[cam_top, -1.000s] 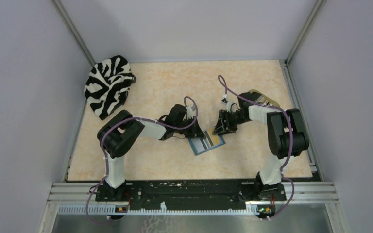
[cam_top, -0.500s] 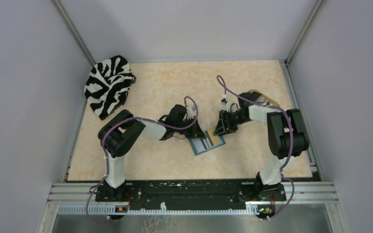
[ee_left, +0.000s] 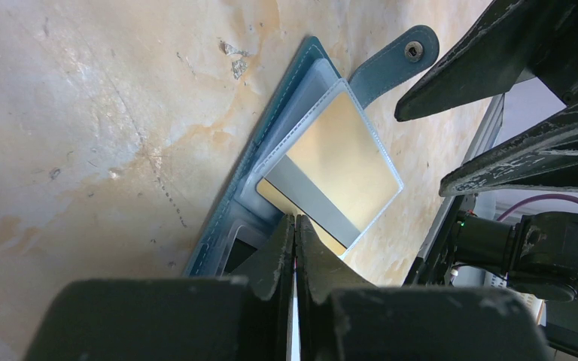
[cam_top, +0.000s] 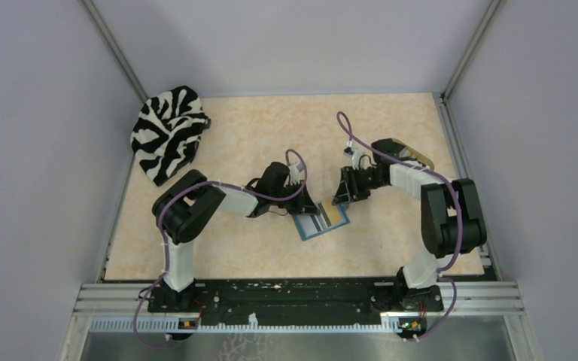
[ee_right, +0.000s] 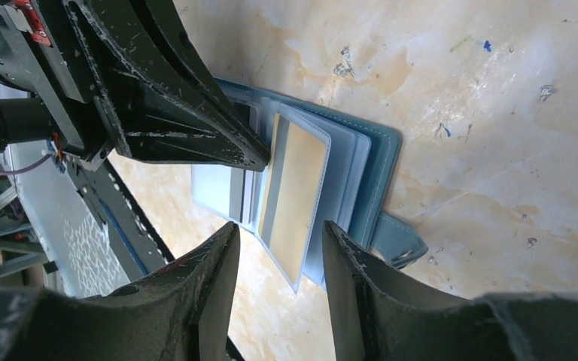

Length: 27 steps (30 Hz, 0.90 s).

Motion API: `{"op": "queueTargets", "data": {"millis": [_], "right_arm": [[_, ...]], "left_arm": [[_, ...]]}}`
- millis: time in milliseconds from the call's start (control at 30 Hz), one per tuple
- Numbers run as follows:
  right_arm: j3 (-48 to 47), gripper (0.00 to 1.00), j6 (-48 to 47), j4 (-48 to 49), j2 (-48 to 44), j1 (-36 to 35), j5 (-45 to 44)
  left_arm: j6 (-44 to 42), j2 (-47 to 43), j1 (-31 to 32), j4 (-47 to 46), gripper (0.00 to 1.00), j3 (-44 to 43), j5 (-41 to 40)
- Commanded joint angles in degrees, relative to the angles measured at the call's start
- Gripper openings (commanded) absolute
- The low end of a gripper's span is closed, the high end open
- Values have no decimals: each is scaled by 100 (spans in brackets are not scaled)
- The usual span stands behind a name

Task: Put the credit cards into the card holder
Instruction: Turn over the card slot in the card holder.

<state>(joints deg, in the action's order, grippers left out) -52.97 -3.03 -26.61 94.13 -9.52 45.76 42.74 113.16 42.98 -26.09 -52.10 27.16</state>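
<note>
Looking at the small teal-blue folding card holder (cam_top: 317, 224), you find it lying open on the pale marbled table (cam_top: 256, 128) between the two arms, its clear plastic sleeves fanned out and a tan-orange credit card (ee_left: 339, 162) sitting inside the top one. Your left gripper (ee_left: 295, 226) is closed, its tips together and resting on the inner leaves; whether it pinches a sleeve cannot be told. Your right gripper (ee_right: 280, 229) hovers just above the card with its jaws partly apart and nothing between them. Expect the wallet to be light and apt to slide or fold shut, so it likely needs pinning near the spine. The sleeves look floppy and slick. A card should be thin, stiff and slippery; take it by a short edge, leaving the leading edge free to enter a pocket.
</note>
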Motion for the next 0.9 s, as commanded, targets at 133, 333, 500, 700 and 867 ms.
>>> {"op": "queueTargets", "data": {"millis": [133, 333, 500, 700, 867], "right_arm": [[-129, 43, -84, -40, 257, -27, 26], [-153, 42, -81, -93, 428, -169, 189], [-168, 37, -71, -106, 518, -254, 469], [-180, 35, 9, -118, 610, -282, 1126], [-192, 36, 46, -100, 633, -282, 1516]], "left_arm": [[-140, 237, 17, 244, 5, 66, -115], [-143, 235, 17, 215, 5, 67, -82], [-132, 209, 17, 194, 5, 85, -74], [-10, 101, -12, 8, 10, 139, 133], [295, -204, -121, -487, 21, 376, 470]]}}
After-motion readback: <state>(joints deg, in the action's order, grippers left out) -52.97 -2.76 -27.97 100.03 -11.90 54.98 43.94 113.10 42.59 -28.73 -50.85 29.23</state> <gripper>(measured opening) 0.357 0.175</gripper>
